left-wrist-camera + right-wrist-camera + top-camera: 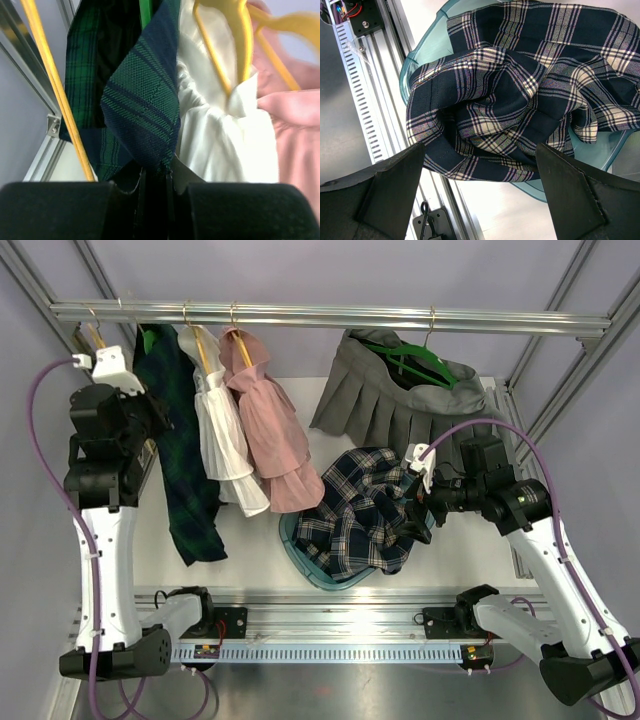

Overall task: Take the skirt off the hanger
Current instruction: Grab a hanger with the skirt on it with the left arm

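The dark green tartan skirt hangs at ten o'clock, long axis twelve-to-six (hem lowest), its cloth pinched in the clenched left gripper. The right gripper gapes, released, over a navy checked skirt in a teal basin.

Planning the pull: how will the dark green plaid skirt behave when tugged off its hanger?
Likely floppy: the green plaid skirt hangs in long limp folds. Probably light, since a thin green hanger carries it. May grip rather than slip: its weave looks coarse where the left gripper pinches it.
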Motion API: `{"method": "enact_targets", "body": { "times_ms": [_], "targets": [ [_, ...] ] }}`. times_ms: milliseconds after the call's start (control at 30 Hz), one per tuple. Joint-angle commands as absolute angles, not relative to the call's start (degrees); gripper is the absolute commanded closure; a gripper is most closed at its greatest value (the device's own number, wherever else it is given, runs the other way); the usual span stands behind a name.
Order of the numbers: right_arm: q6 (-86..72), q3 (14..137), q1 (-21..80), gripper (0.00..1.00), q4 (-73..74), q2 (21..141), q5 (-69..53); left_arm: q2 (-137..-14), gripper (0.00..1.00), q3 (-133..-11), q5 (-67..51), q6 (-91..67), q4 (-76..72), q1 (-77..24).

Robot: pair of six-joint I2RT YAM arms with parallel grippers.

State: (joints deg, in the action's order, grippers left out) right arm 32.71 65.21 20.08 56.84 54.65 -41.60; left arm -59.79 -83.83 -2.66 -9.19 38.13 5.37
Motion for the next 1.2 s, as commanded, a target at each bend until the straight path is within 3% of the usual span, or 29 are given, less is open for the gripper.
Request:
{"method": "enact_targets", "body": {
  "times_ms": [0, 233, 467, 933, 1167],
  "targets": [
    [32.1, 64.9, 19.7, 0.01, 55.1, 54.1, -42.5, -59.3, 1.00, -96.5, -3.6, -13.4, 28.5, 5.9],
    [31.7, 63.8, 19.5, 0.00, 54.5, 53.4, -42.5, -62.5, 1.00, -102.8, -5.4, -16.4, 32.6, 6.2],
    [32.8, 63.5, 19.4, 0.01, 55.0, 53.3, -42.3, -54.8, 1.00, -89.9, -10.1, -15.6, 22.4, 6.2],
    [39.3, 65.7, 19.5, 0.01, 59.7, 53.9, -47.0, -37.6, 1.00, -73.4, -11.3, -13.9, 30.1, 6.2],
    [45.0, 67.7, 19.4, 0.01, 63.9, 55.0, -50.0, -25.9, 1.00, -63.0, -16.3, -12.5, 26.4, 6.2]
  ]
}}
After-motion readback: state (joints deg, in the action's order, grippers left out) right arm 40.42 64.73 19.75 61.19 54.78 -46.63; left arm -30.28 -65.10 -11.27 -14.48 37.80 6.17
